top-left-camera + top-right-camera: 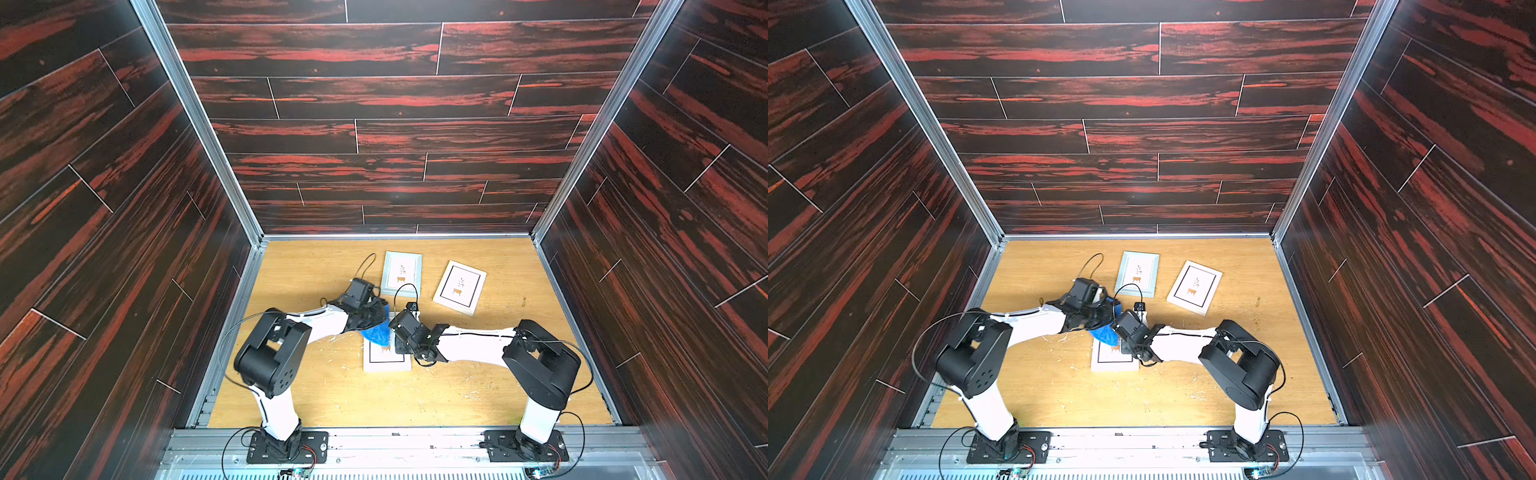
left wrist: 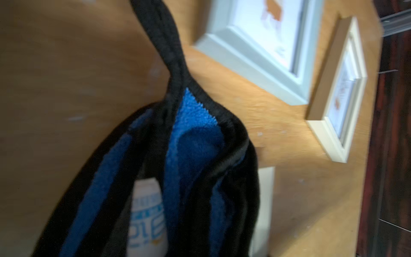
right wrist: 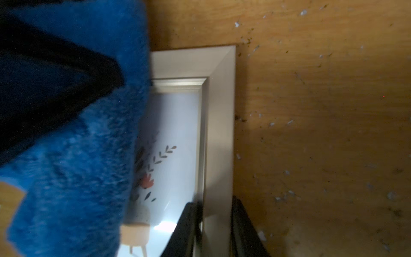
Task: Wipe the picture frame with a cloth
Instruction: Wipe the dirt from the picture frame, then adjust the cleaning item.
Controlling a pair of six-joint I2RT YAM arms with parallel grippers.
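Observation:
A white picture frame (image 1: 386,361) lies flat at the table's middle front, also seen in a top view (image 1: 1115,362). The bright blue cloth (image 1: 376,334) with black edging hangs bunched from my left gripper (image 1: 380,320), which is shut on it, and rests on the frame's far half. In the left wrist view the cloth (image 2: 195,144) hides the jaws. My right gripper (image 3: 216,231) is shut on the frame's right rail (image 3: 219,144), one black finger (image 3: 184,229) on the glass side and one outside. The cloth (image 3: 77,166) covers part of the glass beside it.
Two more frames lie further back: a grey-blue frame (image 1: 401,273) and a tilted white frame (image 1: 459,287), both also in the left wrist view (image 2: 255,51) (image 2: 340,106). The wooden table (image 1: 478,374) is walled in on three sides by dark panels.

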